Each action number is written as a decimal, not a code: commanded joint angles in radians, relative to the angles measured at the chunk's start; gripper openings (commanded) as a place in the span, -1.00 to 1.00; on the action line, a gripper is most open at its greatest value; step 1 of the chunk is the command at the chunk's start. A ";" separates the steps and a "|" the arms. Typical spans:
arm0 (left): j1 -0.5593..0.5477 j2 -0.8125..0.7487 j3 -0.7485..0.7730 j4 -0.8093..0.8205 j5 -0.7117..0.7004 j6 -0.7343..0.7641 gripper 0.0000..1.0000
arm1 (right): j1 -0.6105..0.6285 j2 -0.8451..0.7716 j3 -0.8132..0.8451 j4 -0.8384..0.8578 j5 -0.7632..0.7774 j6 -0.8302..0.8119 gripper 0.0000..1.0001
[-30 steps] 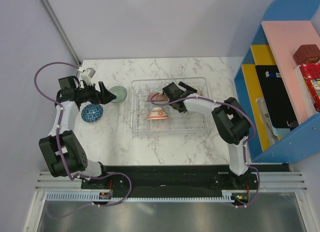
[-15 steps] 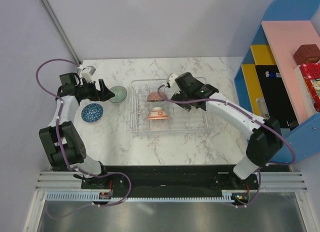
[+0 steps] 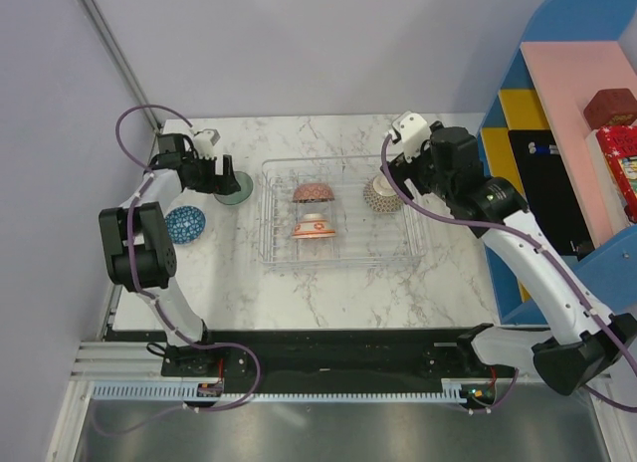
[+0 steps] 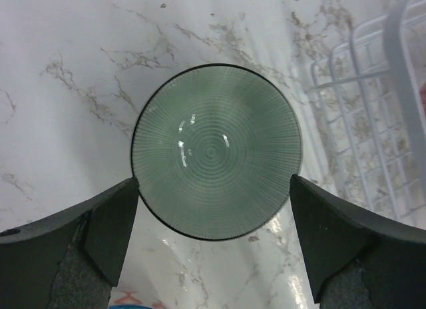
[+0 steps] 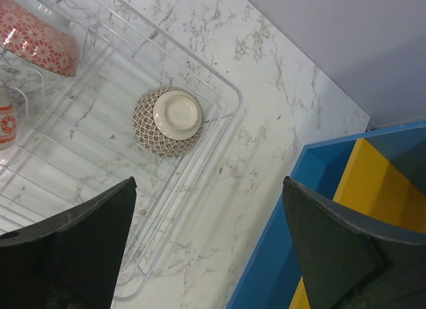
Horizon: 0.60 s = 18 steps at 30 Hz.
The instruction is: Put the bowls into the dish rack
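My left claw [image 3: 221,175] hangs wide open over the green bowl [image 3: 237,189], which sits upright on the marble table [image 3: 328,293] just left of the rack [image 3: 338,259]. From the left wrist camera, the green bowl [image 4: 216,152] fills the gap between my two fingers [image 4: 100,236]. One stands at each side of its rim, though I cannot tell whether they touch it. The blue bowl [image 3: 184,223] lies on the table nearer my bases, apart from the green one and left of the rack.

My right claw [image 3: 396,173] is also spread wide and holds nothing. It hovers above the far right corner of the rack, between the rack and the blue shelf [image 3: 567,14]. The right wrist camera shows the lattice bowl [image 5: 168,119] upside down, foot up, in that corner of the rack [image 5: 226,102]. The red bowl [image 5: 40,39] leans tilted farther along the rack.

Three bowls are in the rack: the lattice bowl [image 3: 381,194], the red bowl [image 3: 312,192] and, nearer my bases, the red-and-white bowl [image 3: 314,227].
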State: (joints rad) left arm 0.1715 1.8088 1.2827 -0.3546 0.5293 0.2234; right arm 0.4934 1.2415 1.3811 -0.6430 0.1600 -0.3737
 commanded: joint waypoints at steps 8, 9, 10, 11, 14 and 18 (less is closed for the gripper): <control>-0.027 0.066 0.060 0.088 -0.169 0.034 0.99 | -0.024 -0.060 -0.056 0.088 -0.046 0.059 0.95; -0.029 0.057 0.046 0.103 -0.178 0.033 0.99 | -0.023 -0.057 -0.057 0.088 -0.045 0.059 0.95; -0.027 0.046 0.034 0.115 -0.186 0.031 0.99 | -0.024 -0.056 -0.057 0.088 -0.046 0.061 0.95; -0.029 0.018 0.021 0.129 -0.189 0.030 0.99 | -0.024 -0.053 -0.057 0.088 -0.051 0.061 0.95; -0.029 -0.002 -0.011 0.160 -0.184 0.022 0.99 | -0.023 -0.047 -0.059 0.086 -0.060 0.064 0.95; -0.027 0.056 0.023 0.141 -0.175 0.019 0.97 | -0.024 -0.051 -0.054 0.083 -0.062 0.071 0.95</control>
State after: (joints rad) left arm 0.1429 1.8641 1.2827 -0.2554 0.3641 0.2302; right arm 0.4690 1.2026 1.3243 -0.5903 0.1188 -0.3244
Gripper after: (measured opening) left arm 0.994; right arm 0.976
